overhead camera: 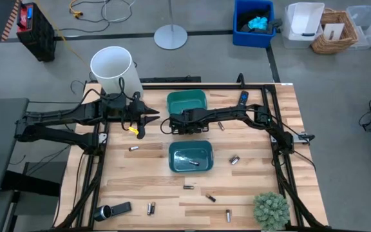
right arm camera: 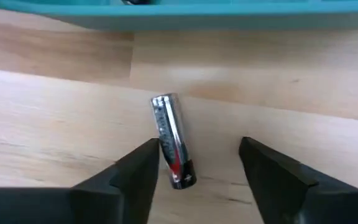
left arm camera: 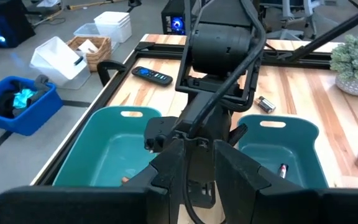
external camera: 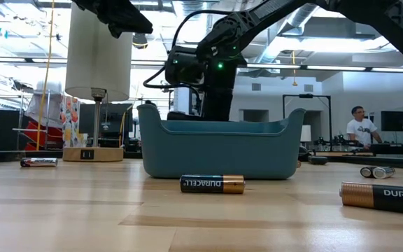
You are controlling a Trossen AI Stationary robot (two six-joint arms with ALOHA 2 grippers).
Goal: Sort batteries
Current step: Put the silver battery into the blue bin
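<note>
While the left claw (overhead camera: 140,129) waits near the tabletop's (overhead camera: 250,193) left edge — its fingers nearly closed, holding nothing I can see — the right claw (right arm camera: 197,163) hangs low between the two teal bins (overhead camera: 190,156), fingers apart, straddling a silvery battery (right arm camera: 173,140) lying on the wood, one finger just beside it.

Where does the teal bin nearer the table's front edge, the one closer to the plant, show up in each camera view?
High view: the front teal bin sits mid-table, below the other bin.
Low view: it fills the centre, its wall facing the camera.
Left wrist view: it is the right-hand bin.
Right wrist view: a teal strip runs along the top; I cannot tell which bin it is.
Shared landmark: the right arm, reaching in just behind this bin.
</note>
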